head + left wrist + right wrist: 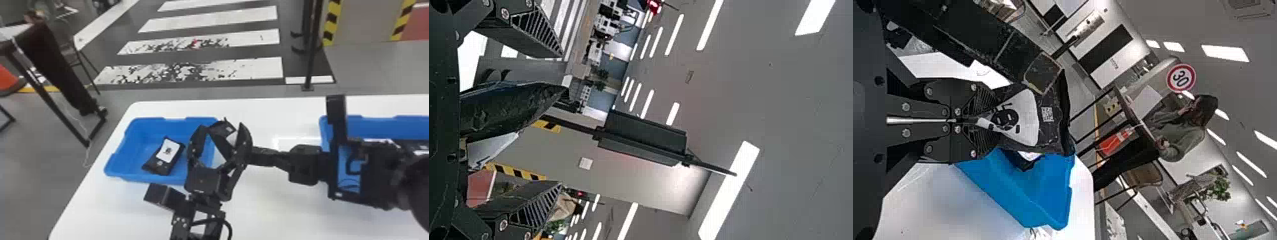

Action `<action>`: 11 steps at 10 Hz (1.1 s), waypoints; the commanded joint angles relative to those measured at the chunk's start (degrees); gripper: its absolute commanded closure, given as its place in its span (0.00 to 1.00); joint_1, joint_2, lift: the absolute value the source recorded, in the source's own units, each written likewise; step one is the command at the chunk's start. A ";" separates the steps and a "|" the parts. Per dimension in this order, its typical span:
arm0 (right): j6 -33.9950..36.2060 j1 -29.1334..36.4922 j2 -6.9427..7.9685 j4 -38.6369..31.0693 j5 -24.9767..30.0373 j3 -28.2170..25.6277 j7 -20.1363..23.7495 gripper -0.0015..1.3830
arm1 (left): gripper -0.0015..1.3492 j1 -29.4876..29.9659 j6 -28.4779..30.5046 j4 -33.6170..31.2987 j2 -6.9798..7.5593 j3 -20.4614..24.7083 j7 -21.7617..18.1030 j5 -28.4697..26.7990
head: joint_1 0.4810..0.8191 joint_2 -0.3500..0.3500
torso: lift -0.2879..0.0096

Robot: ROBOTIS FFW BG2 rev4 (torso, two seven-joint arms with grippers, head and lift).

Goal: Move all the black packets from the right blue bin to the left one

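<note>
Head view: the black left gripper (221, 126), angular and two-fingered, stands open around a black packet (1055, 132) without closing on it. The black right gripper (266, 155) is clamped on that same packet, its ridged fingers (984, 100) pinching one edge in the right wrist view.

The packet is a flattish, soft-looking pouch with a shiny, crinkled skin and creased edges. It carries a white label (1029, 117) with a rounded black figure and, beside it, a small square code. In the left wrist view it sits between the left gripper's fingers (536, 210), which are wedge-shaped with slatted inner faces and spread well apart.

To the left of the left gripper, and partly behind it, lies a smooth blue rectangular bin (135, 127) with sloping walls, rounded corners and a stepped rim. Inside is a second black packet (164, 165), lying aslant, its white label (168, 150) facing up with a dark figure on it.

To the right of the right gripper, partly covered by its arm, is another blue bin (395, 129); a dark shape with pale patches (411, 145) shows there, too covered to name. Beneath both grippers spreads a smooth white tabletop (271, 210) with rounded corners.
</note>
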 commanded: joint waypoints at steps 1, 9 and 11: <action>0.02 -0.08 -0.03 -0.41 -0.39 0.36 0.01 0.84 | 0.30 0.20 1.19 0.14 0.02 -0.01 -1.09 3.14 | 0.63 0.86 | 0.40; -9.26 0.20 0.58 4.09 -1.31 0.48 2.47 0.55 | 0.90 0.34 2.45 0.00 -0.34 1.36 -4.34 8.17 | 0.63 0.87 | 0.40; -11.51 0.90 0.58 6.48 -2.91 -0.66 4.05 0.05 | 0.90 -1.35 3.15 1.83 -1.22 8.10 -2.50 0.97 | 0.63 0.88 | 0.40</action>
